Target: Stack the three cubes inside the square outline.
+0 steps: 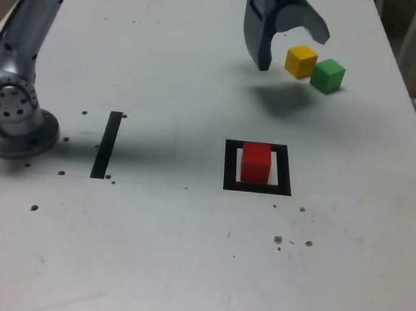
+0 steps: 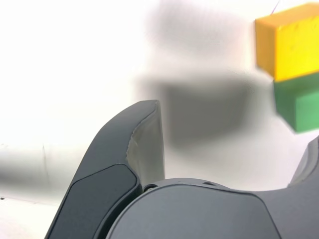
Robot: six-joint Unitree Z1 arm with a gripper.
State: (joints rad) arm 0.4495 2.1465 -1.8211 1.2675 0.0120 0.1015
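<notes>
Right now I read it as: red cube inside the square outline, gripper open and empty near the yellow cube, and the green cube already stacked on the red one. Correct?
Not quite. The green cube isn't stacked; the exterior view shows it on the table beside the yellow cube. The red cube sits alone inside the square outline, and the gripper is open and empty.

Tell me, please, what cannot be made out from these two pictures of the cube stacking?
- The claw: the exterior view's top edge cuts off its wrist; the wrist view's edge hides most of one finger.
- The yellow cube and the green cube: the wrist view's edge crops both, and whether they touch is unclear.
- The square outline: the red cube hides part of its white centre; both are absent from the wrist view.
</notes>
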